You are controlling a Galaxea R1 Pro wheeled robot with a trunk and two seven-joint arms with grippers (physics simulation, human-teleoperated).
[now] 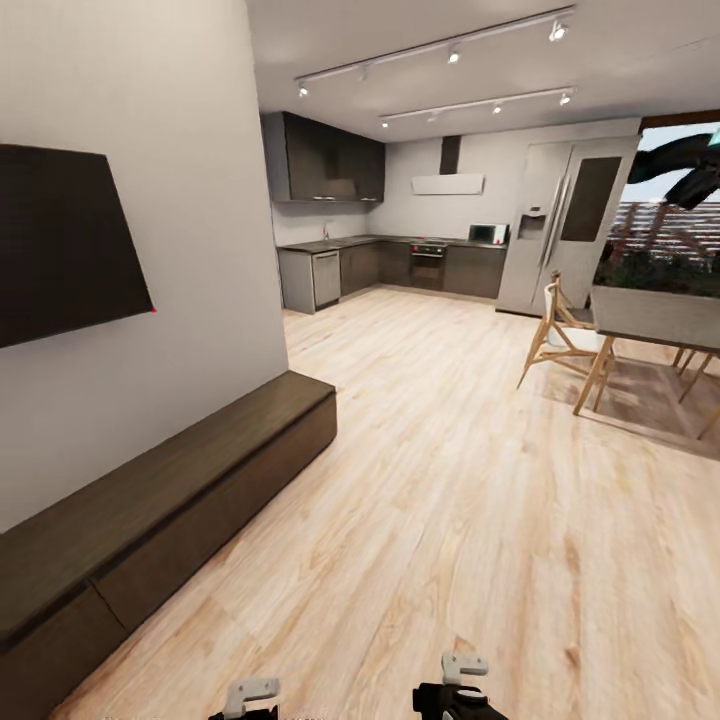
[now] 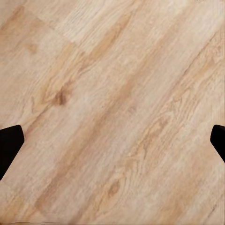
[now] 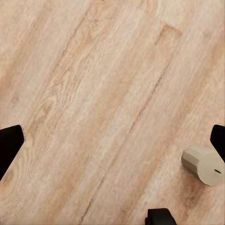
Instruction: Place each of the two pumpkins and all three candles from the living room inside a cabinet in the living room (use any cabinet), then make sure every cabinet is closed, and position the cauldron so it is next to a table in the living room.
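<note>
Along the left wall, under a dark flat wall-mounted screen (image 1: pixel 60 240), runs the long low dark-brown wood-grain cabinet (image 1: pixel 170 500) with its flat top and wide handle-less drawer fronts, all of which look flush and closed from the head view. By its build I judge it heavy and rigid, a fixed piece of furniture; only its drawers should move, and with no handles the sensible place to take hold is an upper edge or the seam between two fronts, where smooth wood could slip under a finger. One candle but no pumpkins or cauldron can be made out from this spot. The cabinet lies ahead and to the left of the robot, well apart from both arms, whose pale wrist fittings peek in at the lower edge of the head view. The left end effector (image 2: pixel 112 140) hangs over bare pale wood-plank floor (image 1: pixel 450 480) with its dark fingertips (image 2: pixel 9 140) spread wide and nothing between them; the right end effector (image 3: pixel 112 140) is likewise spread and empty above the planks, near a pale beige faceted cylinder (image 3: pixel 204 164) with a dark wick, a candle. Farther off stand a pale-topped dining worktop (image 1: pixel 660 315) with wooden chairs (image 1: pixel 565 340) at right and a dark grey kitchen (image 1: pixel 400 260) at the back.
</note>
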